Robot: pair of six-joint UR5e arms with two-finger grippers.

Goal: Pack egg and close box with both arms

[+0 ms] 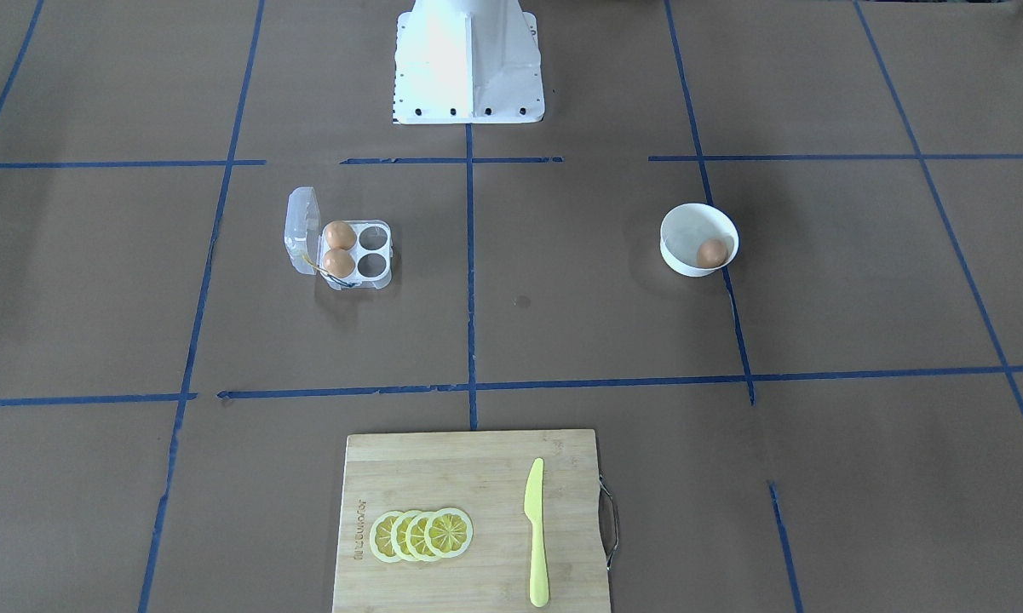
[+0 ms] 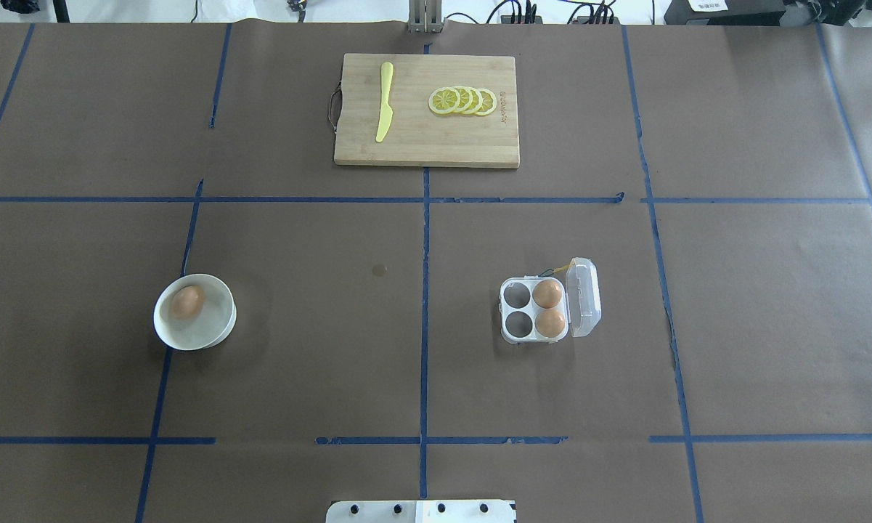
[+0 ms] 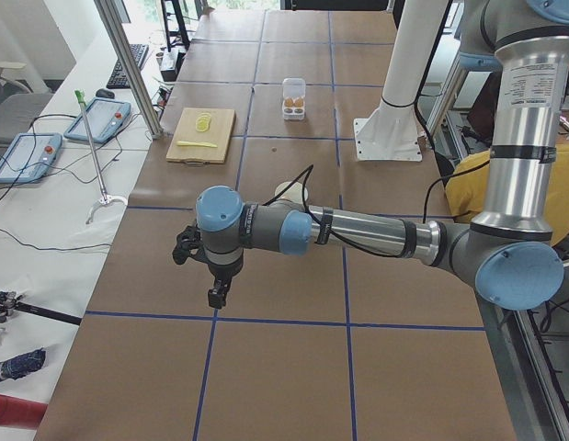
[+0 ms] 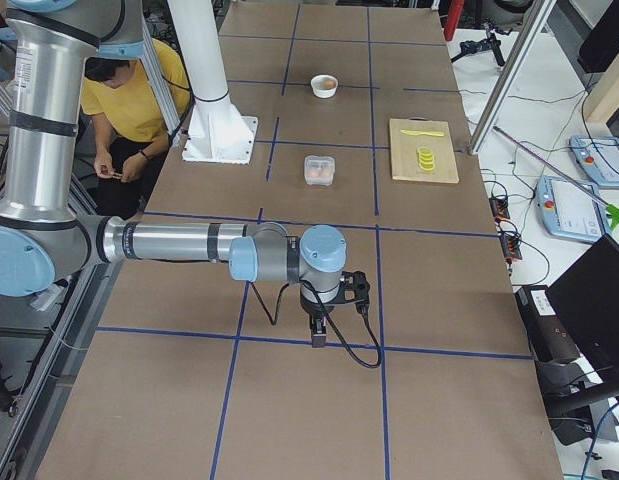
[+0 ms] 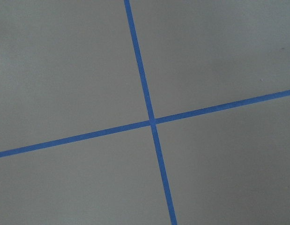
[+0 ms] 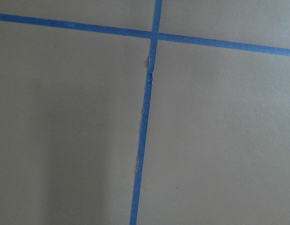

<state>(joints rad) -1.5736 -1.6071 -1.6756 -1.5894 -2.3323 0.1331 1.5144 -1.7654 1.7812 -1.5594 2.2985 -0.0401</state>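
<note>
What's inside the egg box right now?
The box holds two eggs in the cells beside its open lid; the other two cells are empty. Cell floors under the eggs are hidden.

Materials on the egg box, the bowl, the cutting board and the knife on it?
Egg box: thin clear plastic, glossy; its walls are see-through with bright glints.
Bowl: smooth glossy white, either ceramic or hard plastic; the look leaves it open.
Cutting board: bamboo or wood, matte, with pale strip grain.
Knife: pale yellow, one uniform piece, most likely plastic.
</note>
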